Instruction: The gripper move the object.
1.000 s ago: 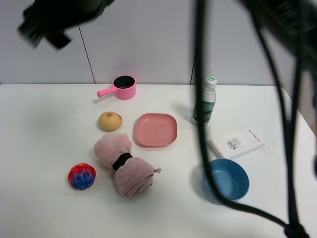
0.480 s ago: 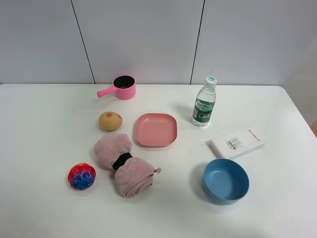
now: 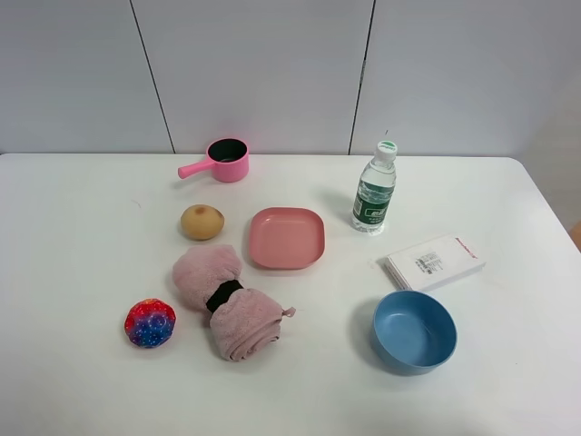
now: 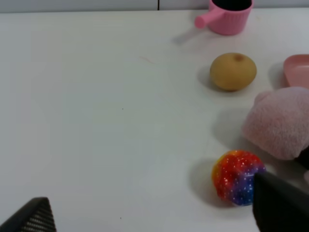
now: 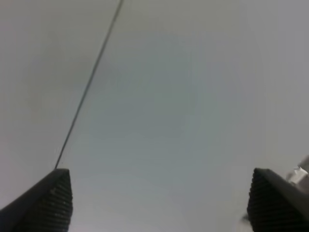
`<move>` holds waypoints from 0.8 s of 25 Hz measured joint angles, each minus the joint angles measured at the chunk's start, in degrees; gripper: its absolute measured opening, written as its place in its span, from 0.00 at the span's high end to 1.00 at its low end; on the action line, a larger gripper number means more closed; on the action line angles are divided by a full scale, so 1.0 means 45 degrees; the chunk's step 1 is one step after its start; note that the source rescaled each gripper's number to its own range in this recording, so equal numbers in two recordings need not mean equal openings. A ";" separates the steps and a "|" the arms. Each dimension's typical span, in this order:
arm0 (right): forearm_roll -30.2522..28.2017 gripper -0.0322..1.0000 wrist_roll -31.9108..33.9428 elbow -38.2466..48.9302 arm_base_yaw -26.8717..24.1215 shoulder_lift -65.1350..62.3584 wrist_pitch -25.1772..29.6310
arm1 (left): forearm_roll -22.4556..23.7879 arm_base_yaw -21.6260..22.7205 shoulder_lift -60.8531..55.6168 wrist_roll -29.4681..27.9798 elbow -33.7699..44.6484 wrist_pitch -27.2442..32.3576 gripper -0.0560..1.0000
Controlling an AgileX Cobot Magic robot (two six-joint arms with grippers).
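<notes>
Your ball (image 3: 151,323) sits alone on the near left part of the bench (image 3: 73,245), apart from the rolled pink towel (image 3: 229,304) to its right and from the potato (image 3: 201,222) farther back, so nothing leans on it or pins it. Neither arm shows in the high view, so both are held up and clear of the things. The left end effector (image 4: 159,215) looks down at the ball; its two fingertips (image 4: 34,217) stand wide apart with nothing between them, and one tip covers the ball's edge in that view, though I judge that to be overlap and not contact. The right end effector (image 5: 159,200) also stands wide open and holds nothing; it seems to face a blank wall with one seam line, but the view is too plain to be sure. For room, you have bare bench to the left of the ball and in front of it, out to the near edge. The towel is the nearest thing, so a finger coming down on that side has the tighter gap. The pink pan (image 3: 221,161), plate (image 3: 287,238), bottle (image 3: 374,191), white box (image 3: 433,262) and blue bowl (image 3: 414,331) lie well away on the far and right parts.
</notes>
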 joint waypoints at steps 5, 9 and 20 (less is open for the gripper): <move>0.0019 0.43 -0.0095 0.2950 0.0000 -0.2727 0.0000 | 0.0000 0.0000 0.0000 0.0000 0.0000 0.0000 0.00; 0.0657 0.43 -0.0095 0.5248 0.0000 -0.4726 0.0000 | 0.0000 0.0000 0.0000 0.0000 0.0000 0.0000 0.00; 0.3954 0.43 -0.0361 0.9163 0.0000 -0.8659 0.0086 | 0.0000 0.0000 0.0000 0.0000 0.0000 0.0000 0.00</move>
